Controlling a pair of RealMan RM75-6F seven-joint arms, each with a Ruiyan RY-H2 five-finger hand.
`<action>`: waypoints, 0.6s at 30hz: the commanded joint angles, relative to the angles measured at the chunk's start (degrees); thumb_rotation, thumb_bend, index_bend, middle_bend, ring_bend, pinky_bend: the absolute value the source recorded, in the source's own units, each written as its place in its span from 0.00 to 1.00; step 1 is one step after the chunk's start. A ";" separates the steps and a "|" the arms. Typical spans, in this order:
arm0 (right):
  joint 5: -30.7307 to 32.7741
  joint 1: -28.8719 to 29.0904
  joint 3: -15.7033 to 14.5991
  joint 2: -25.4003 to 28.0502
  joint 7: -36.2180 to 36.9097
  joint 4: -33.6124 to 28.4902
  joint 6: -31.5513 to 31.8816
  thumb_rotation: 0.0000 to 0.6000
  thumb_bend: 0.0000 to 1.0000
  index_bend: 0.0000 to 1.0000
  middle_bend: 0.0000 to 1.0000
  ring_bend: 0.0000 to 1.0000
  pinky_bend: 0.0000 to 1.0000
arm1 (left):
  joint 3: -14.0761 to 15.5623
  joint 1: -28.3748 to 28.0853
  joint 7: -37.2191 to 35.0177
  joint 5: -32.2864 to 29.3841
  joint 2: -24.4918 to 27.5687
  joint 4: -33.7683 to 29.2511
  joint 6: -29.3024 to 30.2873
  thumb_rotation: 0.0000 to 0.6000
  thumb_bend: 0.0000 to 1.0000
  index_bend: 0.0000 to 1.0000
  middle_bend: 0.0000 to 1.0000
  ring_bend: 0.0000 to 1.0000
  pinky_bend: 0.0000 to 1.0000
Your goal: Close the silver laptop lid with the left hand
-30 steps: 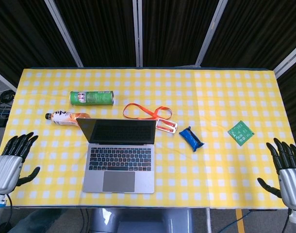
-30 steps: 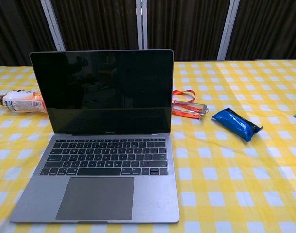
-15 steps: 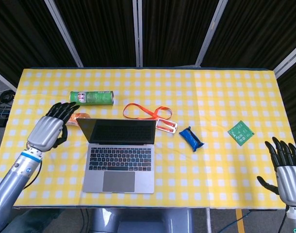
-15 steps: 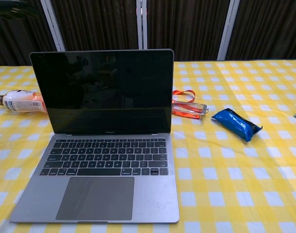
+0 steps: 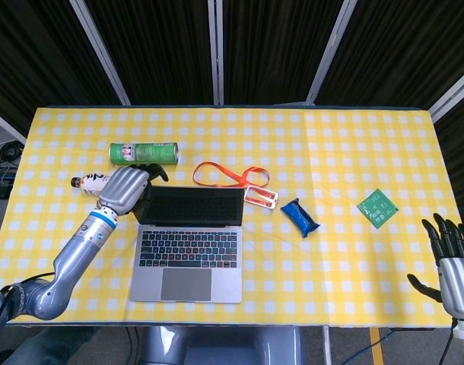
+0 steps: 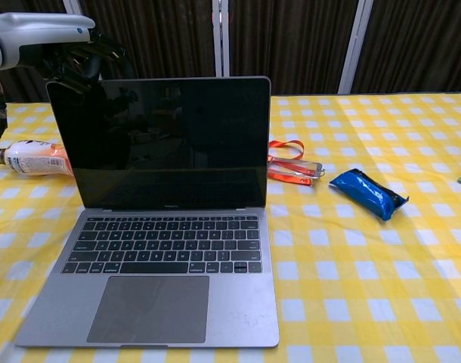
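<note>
The left hand point(image 5: 125, 187), fingers curled, grips the top left corner of the open silver laptop point(image 5: 188, 243), which sits near the front edge of the yellow-checked worktop point(image 5: 354, 144), while the empty, spread-fingered right hand point(image 5: 454, 262) hangs far right of the laptop.

I've got the yellow-checked table point(image 5: 354, 137) carrying an open silver laptop point(image 5: 188, 251). Behind it: green can point(image 5: 144, 153), bottle point(image 5: 95, 182), orange lanyard point(image 5: 232, 176). To its right: blue packet point(image 5: 301, 217), green card point(image 5: 378, 207).
</note>
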 commanded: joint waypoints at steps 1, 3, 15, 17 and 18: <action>0.03 0.00 0.01 0.06 0.13 0.02 0.00 1.00 0.00 0.02 0.00 0.00 0.00 | 0.17 -0.15 -0.25 -0.31 0.19 -0.26 0.08 1.00 1.00 0.38 0.28 0.32 0.39; 0.01 0.01 -0.01 0.10 0.24 -0.02 -0.01 1.00 0.00 0.01 0.00 0.00 0.00 | 0.30 -0.19 -0.67 -0.65 0.49 -0.65 -0.01 1.00 1.00 0.41 0.30 0.35 0.42; 0.07 0.07 -0.10 -0.08 -0.07 -0.27 -0.04 1.00 0.00 0.01 0.00 0.00 0.00 | 2.21 1.32 -6.66 2.79 4.78 -3.47 -0.64 1.00 1.00 0.50 0.38 0.44 0.55; -0.11 0.12 -0.20 -0.16 -0.35 -0.35 -0.09 1.00 0.00 0.02 0.00 0.00 0.00 | 3.14 2.41 -8.35 4.63 6.02 -4.57 -0.83 1.00 1.00 0.50 0.38 0.44 0.55; -0.15 0.10 -0.21 -0.18 -0.43 -0.39 -0.02 1.00 0.00 0.02 0.00 0.00 0.00 | 3.40 2.72 -9.22 5.54 6.43 -4.82 -1.01 1.00 1.00 0.50 0.38 0.44 0.55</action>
